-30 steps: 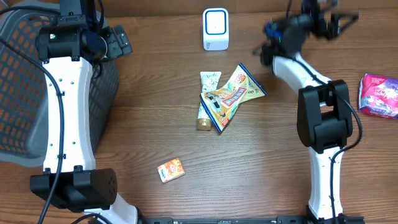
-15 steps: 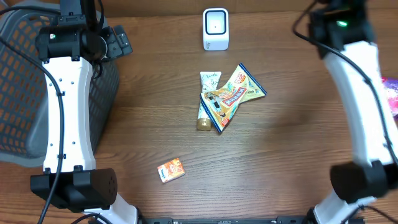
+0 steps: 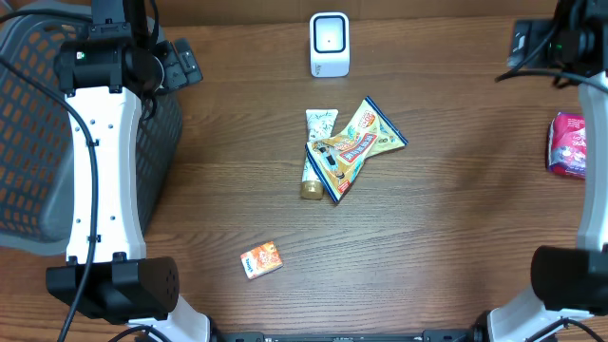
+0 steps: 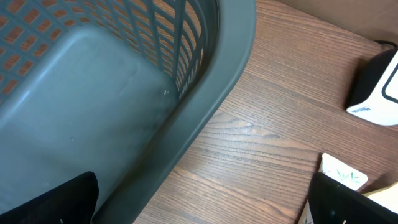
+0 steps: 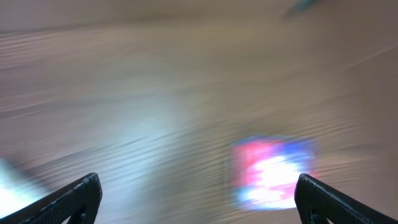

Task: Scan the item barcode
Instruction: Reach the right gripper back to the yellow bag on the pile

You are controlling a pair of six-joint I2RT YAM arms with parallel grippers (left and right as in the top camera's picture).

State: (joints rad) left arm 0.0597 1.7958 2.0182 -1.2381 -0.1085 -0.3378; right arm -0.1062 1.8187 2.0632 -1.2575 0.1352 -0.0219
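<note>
Right gripper [image 5: 198, 193] swung far right; pink packet [image 5: 273, 171] blurs on its wrist cam, sharp overhead [image 3: 568, 144]. Left gripper [image 4: 202, 190] likewise: jaws wide, empty.

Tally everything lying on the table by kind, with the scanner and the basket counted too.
Packets: 2, the yellow snack packet and the pink packet
Tubes: 1, the cream tube
Small boxes: 1, the orange box
Scanners: 1, the white scanner
Baskets: 1, the grey basket
Total: 6
</note>
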